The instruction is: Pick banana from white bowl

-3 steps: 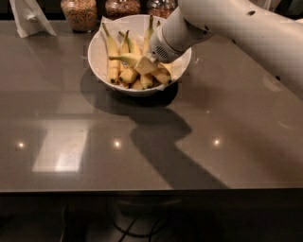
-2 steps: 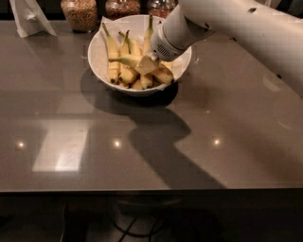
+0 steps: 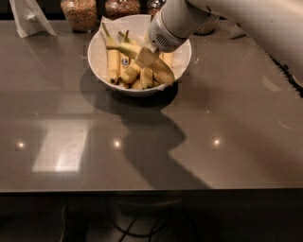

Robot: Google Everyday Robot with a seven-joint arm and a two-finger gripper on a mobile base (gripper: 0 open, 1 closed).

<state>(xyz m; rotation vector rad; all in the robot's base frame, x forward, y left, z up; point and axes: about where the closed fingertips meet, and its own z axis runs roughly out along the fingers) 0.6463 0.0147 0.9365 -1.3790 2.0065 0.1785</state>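
Note:
The white bowl (image 3: 96,56) stands at the back middle of the grey table and holds several bananas. My gripper (image 3: 147,57) reaches down into the bowl from the upper right. It is shut on the banana (image 3: 164,74), the plump curved one. That banana lies tilted across the others, and its greenish stem end (image 3: 115,47) points left. The white arm hides the bowl's back right rim.
Slimmer bananas (image 3: 112,62) with upright green stems stay in the bowl's left half. Glass jars of grain (image 3: 79,13) stand behind the bowl. A white folded paper (image 3: 28,18) is at the back left. The table's front edge (image 3: 151,190) runs across the bottom.
The gripper has risen a little inside the bowl, and the plump banana has come up with it, its stem end now lifted over the other bananas.

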